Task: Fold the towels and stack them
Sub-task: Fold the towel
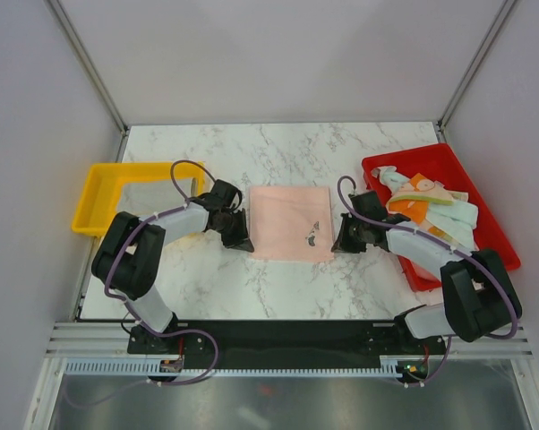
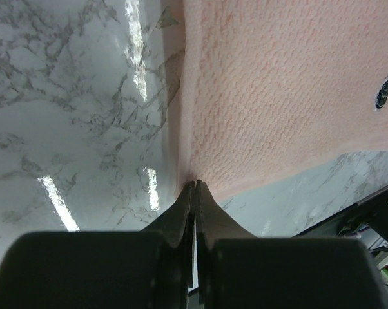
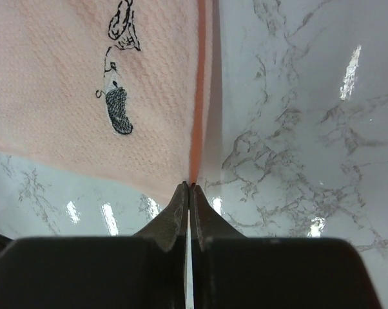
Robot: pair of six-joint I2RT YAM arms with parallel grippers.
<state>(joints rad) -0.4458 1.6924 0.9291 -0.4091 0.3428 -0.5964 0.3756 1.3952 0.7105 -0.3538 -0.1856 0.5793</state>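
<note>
The pink towel [image 2: 278,84] runs past the left wrist view's top and right edges, cutting off its dark stitched mark [image 2: 386,91].

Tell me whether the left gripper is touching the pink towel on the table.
Touching. The left wrist view shows the left gripper shut, its tips meeting the near corner of the pink towel with no gap between them.

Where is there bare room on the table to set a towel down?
Bare marble runs along the far side of the table, between the yellow bin and red tray, beyond the pink towel. A second strip lies between that towel and the arm bases. Crowded: the tray's towel pile, and the towel's near corners, pinched by the left gripper and right gripper.
</note>
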